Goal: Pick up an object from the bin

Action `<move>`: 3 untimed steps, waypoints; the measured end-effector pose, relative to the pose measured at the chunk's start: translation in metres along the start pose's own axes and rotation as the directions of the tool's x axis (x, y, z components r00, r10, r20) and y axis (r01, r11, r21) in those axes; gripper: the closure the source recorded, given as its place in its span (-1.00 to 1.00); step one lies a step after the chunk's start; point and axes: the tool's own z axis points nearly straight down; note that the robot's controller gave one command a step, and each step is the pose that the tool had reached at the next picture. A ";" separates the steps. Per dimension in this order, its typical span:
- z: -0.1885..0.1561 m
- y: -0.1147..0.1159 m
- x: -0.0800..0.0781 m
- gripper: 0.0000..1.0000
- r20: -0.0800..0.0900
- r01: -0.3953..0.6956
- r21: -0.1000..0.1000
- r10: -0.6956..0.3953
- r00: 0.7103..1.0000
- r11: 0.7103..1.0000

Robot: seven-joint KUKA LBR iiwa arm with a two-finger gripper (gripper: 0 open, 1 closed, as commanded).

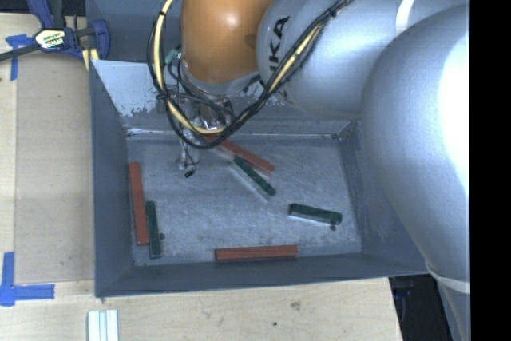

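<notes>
My gripper [188, 164] hangs below the orange wrist cover over the back left part of the bin floor, with bare floor under it. Just to its right, a red-brown flat stick [249, 158] lies just behind a dark green stick [256, 177] near the back wall. Neither one touches the gripper. A long red-brown stick [137, 204] runs along the left wall, in front and to the left of the gripper, with a short dark green stick [152, 229] beside it.
Another red-brown stick [255, 253] lies along the front wall, and a dark green stick [314, 214] rests toward the right. The arm's bulk covers the bin's back and right side.
</notes>
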 end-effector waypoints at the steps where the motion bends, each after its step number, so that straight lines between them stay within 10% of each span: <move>1: 0.004 -0.081 0.044 -1.00 -0.014 0.044 0.002 -0.044 0.999 0.999; 3: 0.097 -0.151 0.038 -1.00 -0.016 -0.109 -0.001 0.109 0.994 0.994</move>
